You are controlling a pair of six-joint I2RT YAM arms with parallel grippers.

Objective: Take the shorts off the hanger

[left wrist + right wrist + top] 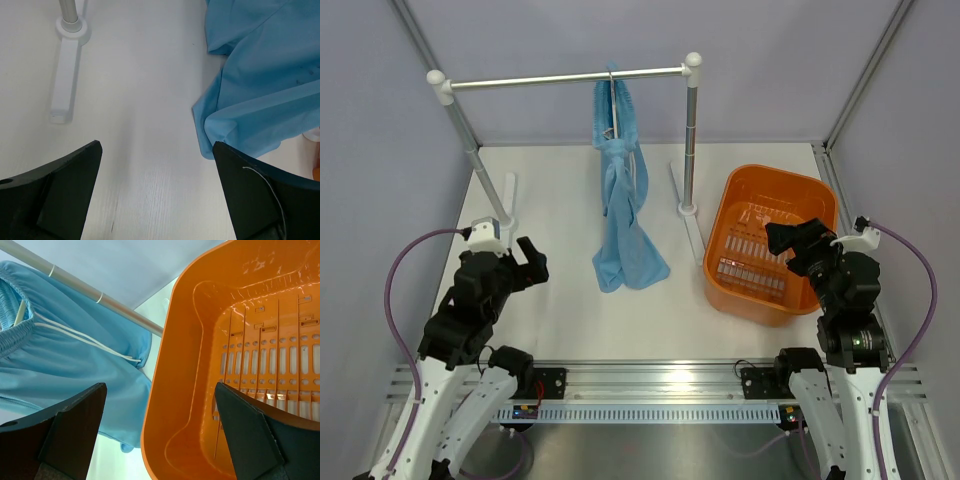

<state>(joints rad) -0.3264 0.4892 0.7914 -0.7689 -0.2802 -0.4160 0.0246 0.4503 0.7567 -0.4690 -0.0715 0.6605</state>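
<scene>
Shorts (623, 190) hang on hanger (615, 110), hooked mid-rail (540, 80); leg ends pooled on table (560, 305). Left gripper (532, 262) and right gripper (783, 240) both spread wide, holding nothing, well apart from fabric. Right gripper above orange basket (820, 185). Judged: opening step, reach not begun. Next move likely calls for one gripper steadying hanger, other pinching waistband and pulling it clear.
</scene>
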